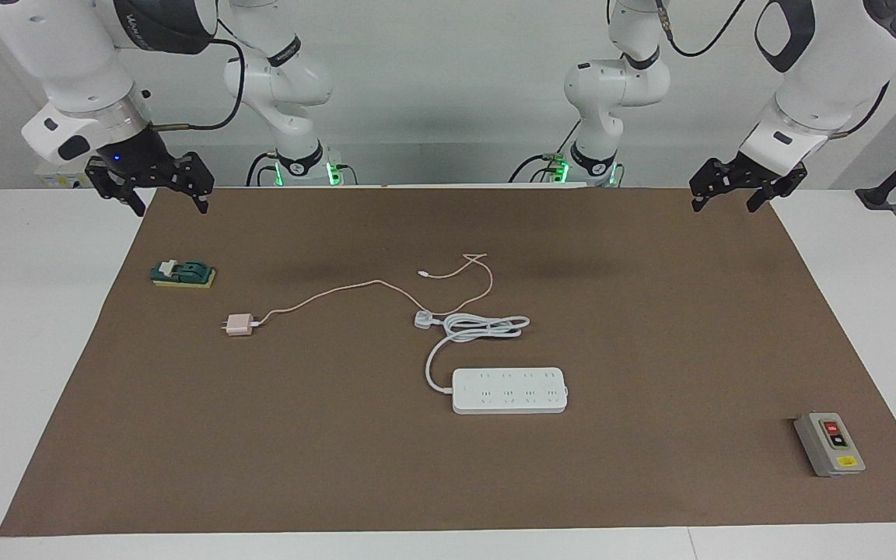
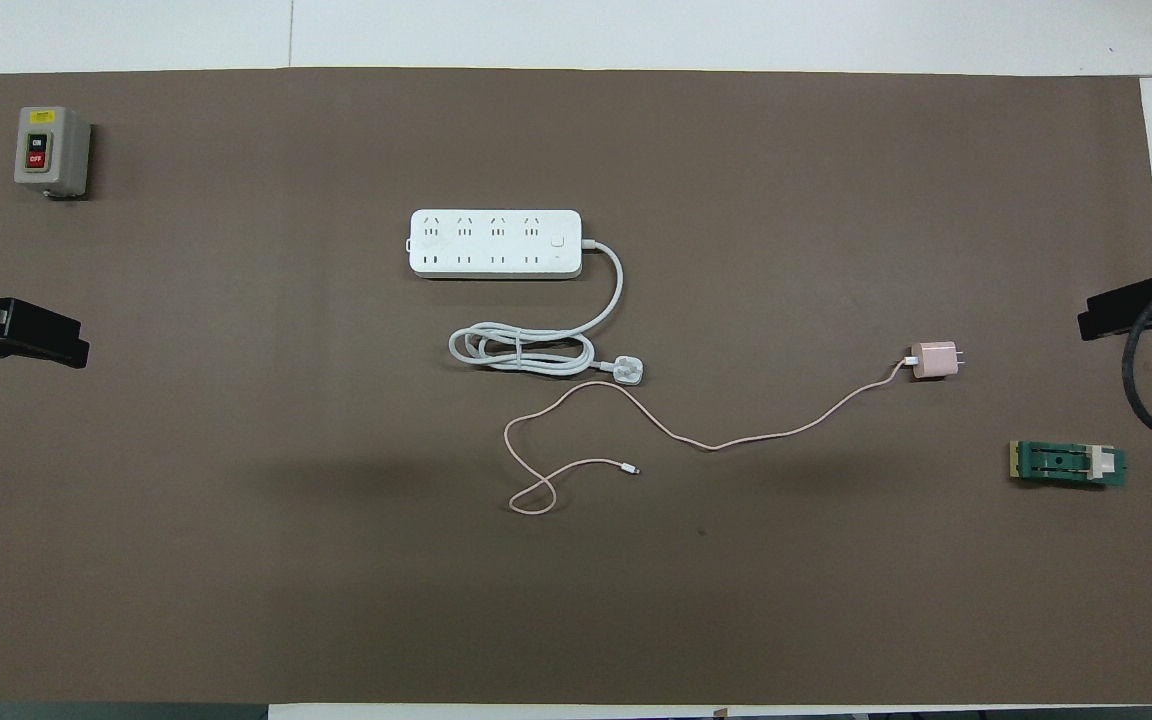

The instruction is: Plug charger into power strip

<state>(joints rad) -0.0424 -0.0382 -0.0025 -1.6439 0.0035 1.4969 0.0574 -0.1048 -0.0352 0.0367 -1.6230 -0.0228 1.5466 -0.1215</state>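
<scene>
A white power strip [image 1: 509,390] lies flat near the middle of a brown mat [image 1: 650,327] on the bench [image 1: 28,311], its two rows of sockets facing up and every socket unoccupied. Its thick white cord [image 1: 479,327] sits coiled just beside it on the robots' side, ending in a white plug [image 1: 423,318]. The pale-pink charger [image 1: 239,324] rests on the mat well apart from the strip, toward the right arm's end, its thin pink cable [image 1: 355,289] trailing past the white plug. The right claw [image 1: 148,187] hangs over its end of the mat, fingers apart and holding nothing; the left claw [image 1: 747,183] waits likewise over its own end. A green-and-yellow switch block [image 1: 183,273] and a grey push-button box [image 1: 829,444] lie near the mat's ends.
</scene>
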